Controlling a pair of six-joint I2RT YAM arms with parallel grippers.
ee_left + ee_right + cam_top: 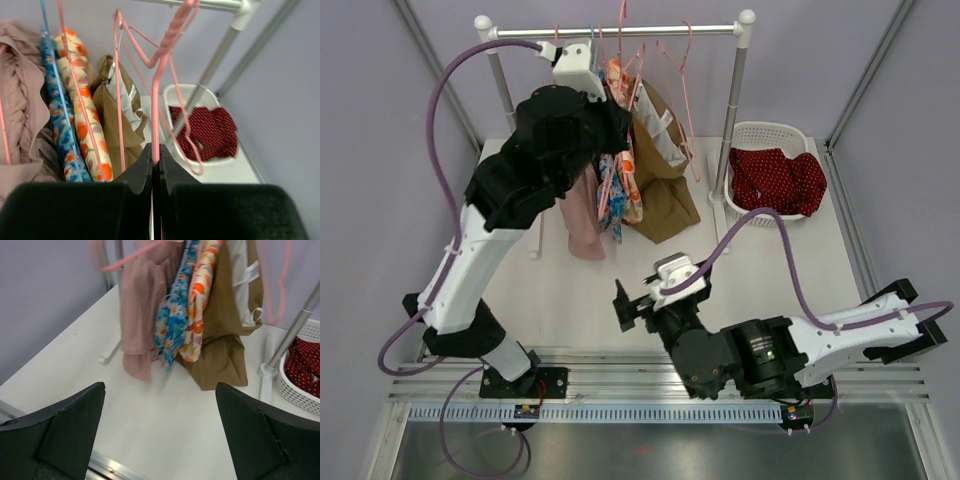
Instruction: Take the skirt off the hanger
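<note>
White tabletop (570, 290) runs from the arm bases to a clothes rack (620, 32) standing against lavender walls. Nearest, in front of the rack and high over the table, the right gripper (160, 390) faces the hanging clothes with its jaws spread wide and nothing between them. Beyond it, four pieces hang from the rack's rail: a dusty-pink garment (582, 225) at the rack's left, then a blue floral piece (172, 315), an orange floral piece (200, 310), and a brown skirt (660, 190) with white lining at its waist. Which one the task means I cannot tell for sure; the brown skirt seems likeliest, and it hangs just beside the wire the other arm holds. Up at the rail, the left gripper (156, 155) is pinched tight on a thin pink hanger (159, 100). To the rack's right sits a white basket (770, 130) holding a red dotted garment (780, 180). The skirt looks light, limp and prone to slide or bunch, so a pinch on a thick fold near the hem or side seam, pulled down off a steadied hanger, seems best.
</note>
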